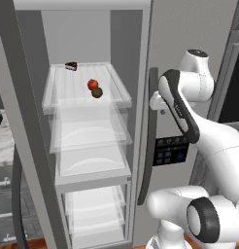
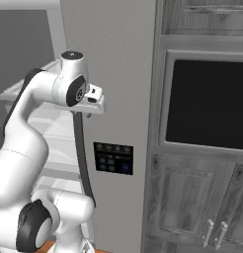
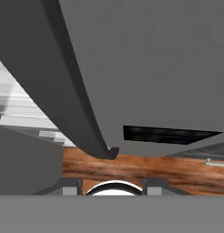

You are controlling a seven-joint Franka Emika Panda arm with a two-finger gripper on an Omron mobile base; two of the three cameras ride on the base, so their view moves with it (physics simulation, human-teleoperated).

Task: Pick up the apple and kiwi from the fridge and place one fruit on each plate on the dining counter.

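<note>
Kitchen cabinetry in grey frames my work here, and at the left of my left base view the tall grey fridge (image 1: 133, 58) stands with its door swung open, clear shelves stacked inside. On the top clear shelf (image 1: 68, 92) sits a dark wedge of cake (image 1: 71, 66) at the back, and nearer the front the small glossy red apple (image 1: 93, 84) with the small brown oval kiwi (image 1: 96, 93) just beside it, the two touching or nearly so. Moving right, the long dark curved door handle (image 1: 149, 141) runs down the shut half of the fridge, with the dark button panel (image 1: 170, 150) next to it. My end effector (image 2: 95, 100) is right at the top of that handle, with nothing held between the fingers; its jaws are open, and I can see the fingertips apart at the bottom of my hand view. Farther right in the right base view is a dark built-in oven window (image 2: 207, 104) above grey cabinet doors. I judge the fetching step is barely begun: both fruits are untouched on the shelf. Next I should keep the fingers open, swing left from the handle into the open compartment, and come down on one fruit without knocking its neighbour.
</note>
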